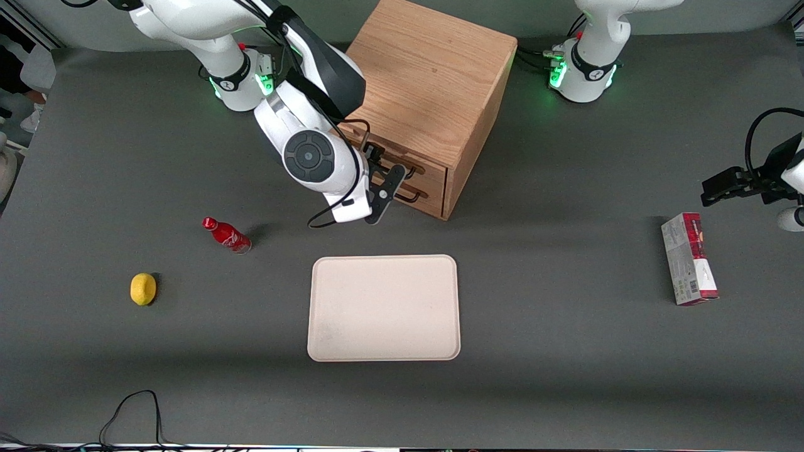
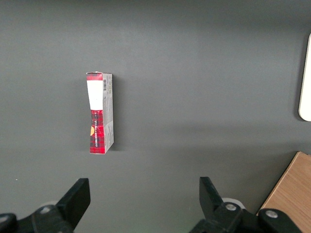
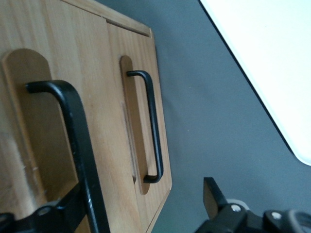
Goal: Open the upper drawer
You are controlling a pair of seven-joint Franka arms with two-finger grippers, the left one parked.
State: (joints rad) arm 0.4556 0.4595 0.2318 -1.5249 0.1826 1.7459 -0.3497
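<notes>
Upper drawer (image 3: 43, 121): light oak, smooth matt grain; black metal wire handle (image 3: 80, 145). Counter (image 1: 565, 351): matt grey. Gripper (image 1: 384, 182): black plastic, at drawer front.

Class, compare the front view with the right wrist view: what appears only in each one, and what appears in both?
Only the front view shows the red bottle, the lemon, the carton and the cabinet top. Only the right wrist view shows the upper drawer handle between the open pincer fingers. Both show the lower drawer handle, the tray and the table.
</notes>
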